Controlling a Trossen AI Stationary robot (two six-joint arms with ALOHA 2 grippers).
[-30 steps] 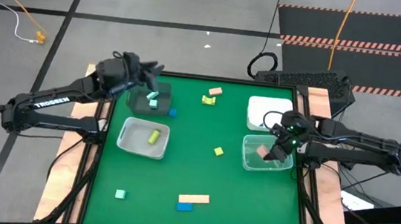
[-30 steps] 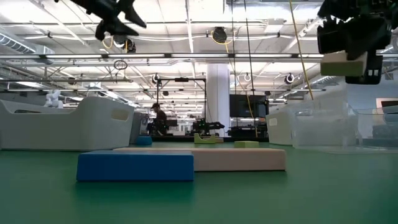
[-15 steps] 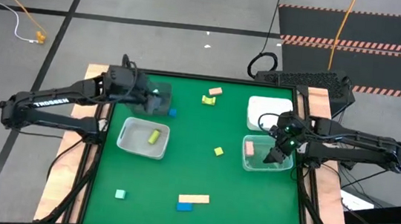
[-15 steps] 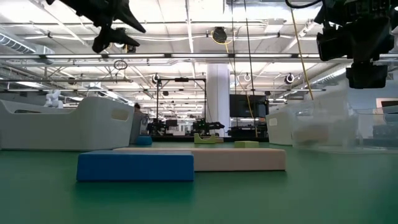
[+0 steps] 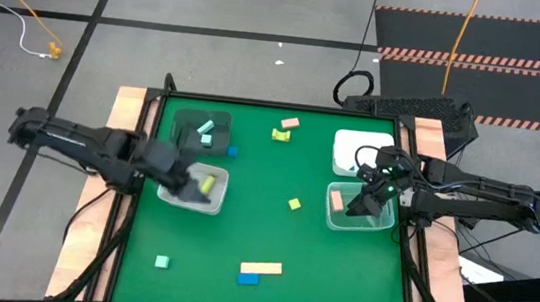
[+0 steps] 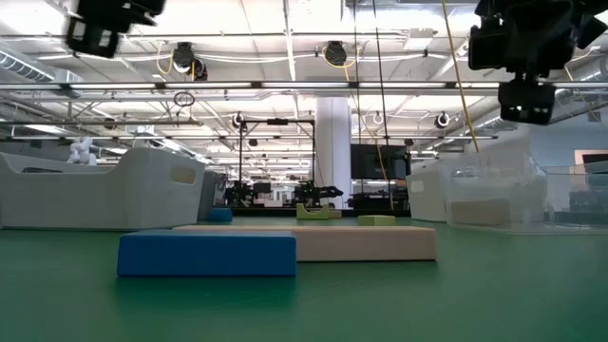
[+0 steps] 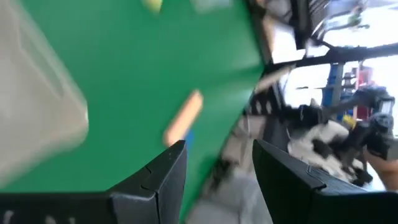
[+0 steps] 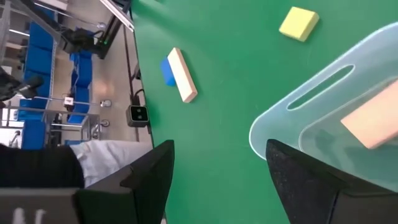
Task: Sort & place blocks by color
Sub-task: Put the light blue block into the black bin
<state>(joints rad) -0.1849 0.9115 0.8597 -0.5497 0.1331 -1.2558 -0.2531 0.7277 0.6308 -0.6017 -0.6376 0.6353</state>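
Note:
My left gripper [image 5: 186, 188] hangs open over the near left part of the left clear bin [image 5: 176, 168], which holds a yellow-green bar [image 5: 208, 182]. My right gripper [image 5: 366, 196] hangs open over the right clear bin [image 5: 339, 220]; a tan block [image 8: 373, 124] lies in that bin. Two mint blocks [image 5: 205, 134] lie in the dark grey bin [image 5: 187, 122]. On the mat lie a blue cube [image 5: 233, 151], a yellow-green cube [image 5: 294, 204], a mint cube [image 5: 163, 260], a tan bar [image 5: 261, 267] beside a blue bar [image 5: 249, 279], and a yellow-green and a tan block [image 5: 284, 128] near the far edge.
A white bin [image 5: 360, 151] stands on the far side of the right clear bin. Wooden rails [image 5: 126, 106] run along the table's left and right sides. Open green mat [image 5: 278, 172] spreads between the bins in the middle of the table.
My right gripper has let go of the tan block, which has dropped into the right clear bin. My left arm has swung from over the dark grey bin toward the table's near edge and now hangs over the left clear bin.

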